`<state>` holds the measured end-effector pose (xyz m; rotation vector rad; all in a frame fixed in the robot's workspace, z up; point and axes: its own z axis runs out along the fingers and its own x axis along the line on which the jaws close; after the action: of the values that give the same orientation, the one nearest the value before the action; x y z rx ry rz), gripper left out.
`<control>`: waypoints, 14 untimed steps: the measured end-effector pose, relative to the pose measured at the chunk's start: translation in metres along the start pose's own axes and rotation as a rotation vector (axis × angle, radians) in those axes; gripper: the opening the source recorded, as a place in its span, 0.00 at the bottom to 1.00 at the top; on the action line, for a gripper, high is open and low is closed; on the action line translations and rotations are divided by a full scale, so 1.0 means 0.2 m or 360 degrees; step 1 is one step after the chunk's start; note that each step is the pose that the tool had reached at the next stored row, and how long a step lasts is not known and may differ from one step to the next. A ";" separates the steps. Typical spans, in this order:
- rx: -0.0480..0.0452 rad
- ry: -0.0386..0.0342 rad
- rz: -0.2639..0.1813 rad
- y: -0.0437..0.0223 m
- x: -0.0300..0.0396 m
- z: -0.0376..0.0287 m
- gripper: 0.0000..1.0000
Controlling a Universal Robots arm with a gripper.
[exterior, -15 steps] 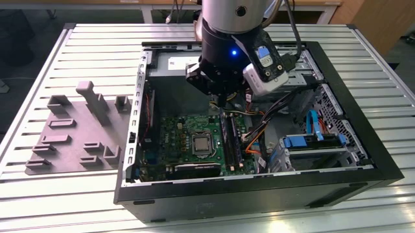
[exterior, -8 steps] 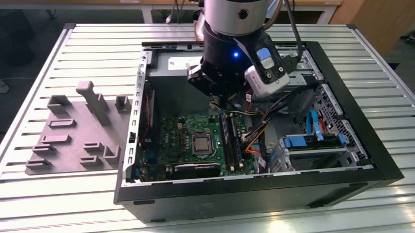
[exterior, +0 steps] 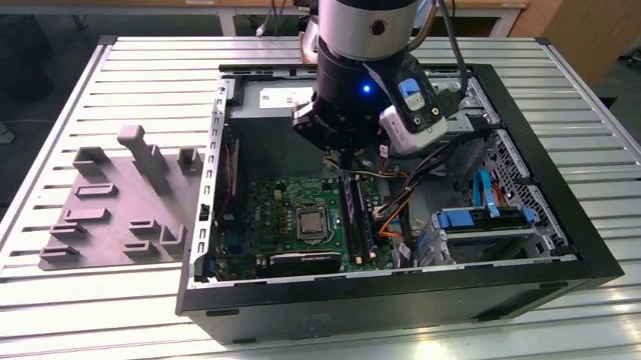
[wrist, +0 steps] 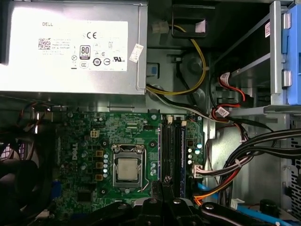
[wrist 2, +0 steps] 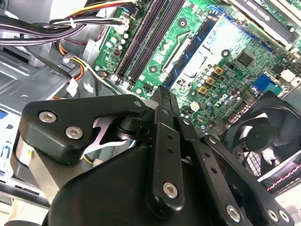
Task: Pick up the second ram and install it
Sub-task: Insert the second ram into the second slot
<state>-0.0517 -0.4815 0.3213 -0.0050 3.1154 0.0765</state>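
Note:
Inside the open computer case [exterior: 561, 255], two long dark ram sticks [exterior: 358, 217] stand side by side in the slots of the green motherboard [exterior: 281, 202]. Both wrist views show them too: ram sticks [wrist: 165, 148], ram sticks [wrist 2: 146, 40]. I cannot tell which one is the second ram. My gripper [exterior: 346, 163] hangs just above the far end of those slots. Its thin black fingers [wrist 2: 162, 96] are pressed together with the end of a thin ram stick between them. In the first wrist view the gripper [wrist: 164, 181] sits over the near end of the slots.
A grey moulded tray [exterior: 110, 214] with upright blocks lies on the slatted table at the exterior view's left. In the case are a power supply [wrist: 70, 47], cable bundles [exterior: 421, 187], a blue drive bay [exterior: 481, 221], a processor socket [wrist: 127, 168] and a fan [wrist 2: 263, 134].

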 end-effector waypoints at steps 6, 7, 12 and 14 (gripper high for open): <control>0.0000 0.0000 0.0000 -0.001 -0.002 0.016 0.11; 0.0000 0.0000 0.0000 -0.001 -0.002 0.018 0.11; 0.0000 0.0000 0.0000 -0.002 -0.003 0.031 0.11; 0.0000 0.0000 0.0000 -0.002 -0.003 0.036 0.11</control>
<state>-0.0509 -0.4816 0.3142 -0.0049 3.1154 0.0764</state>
